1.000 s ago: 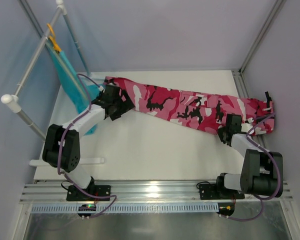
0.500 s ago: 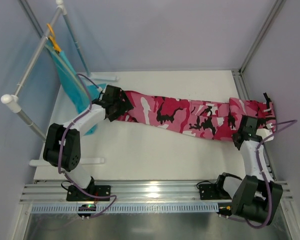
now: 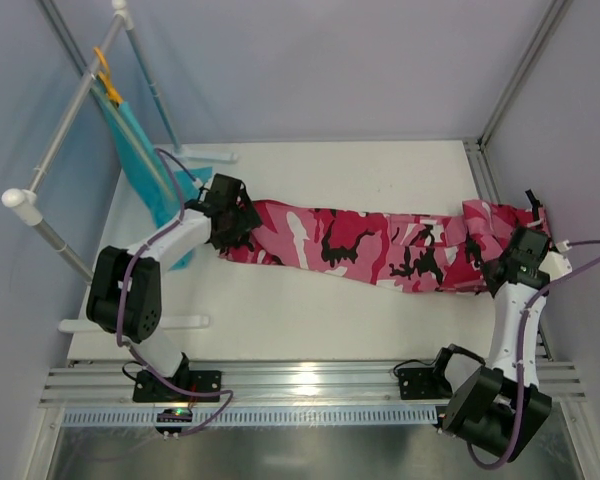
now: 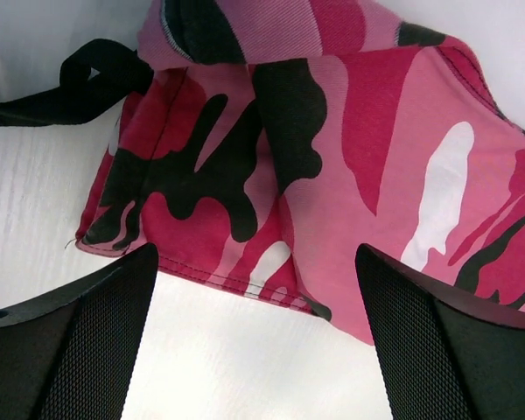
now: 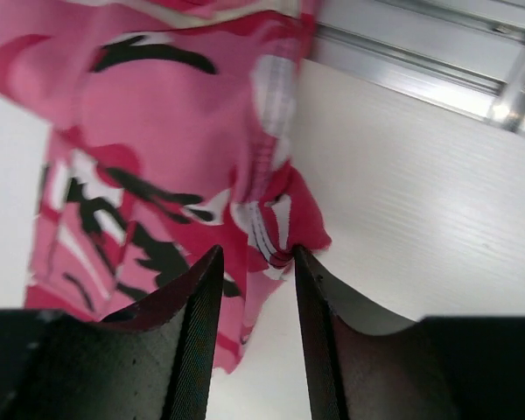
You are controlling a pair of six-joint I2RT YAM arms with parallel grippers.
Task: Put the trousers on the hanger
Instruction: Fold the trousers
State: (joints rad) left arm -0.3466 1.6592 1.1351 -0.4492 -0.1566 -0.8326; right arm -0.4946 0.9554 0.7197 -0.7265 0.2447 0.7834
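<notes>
Pulled rightward, the trousers (image 3: 370,245) now lie stretched out, but still folded and bunched at the ends. The left gripper (image 4: 255,262) gapes above them. Whether the right gripper (image 5: 258,254) holds cloth is unclear.

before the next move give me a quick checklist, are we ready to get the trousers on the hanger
1. left gripper open: ok, fingers spread wide over an edge of the trousers.
2. trousers laid out: ok, stretched along the table between the arms.
3. right gripper hold: cannot tell, a cloth fold sits between its narrow-set fingers.
4. hanger located: ok, the top view shows a yellow one on the rail.
5. teal garment clear of the left gripper: cannot tell, it hangs close beside it.
</notes>
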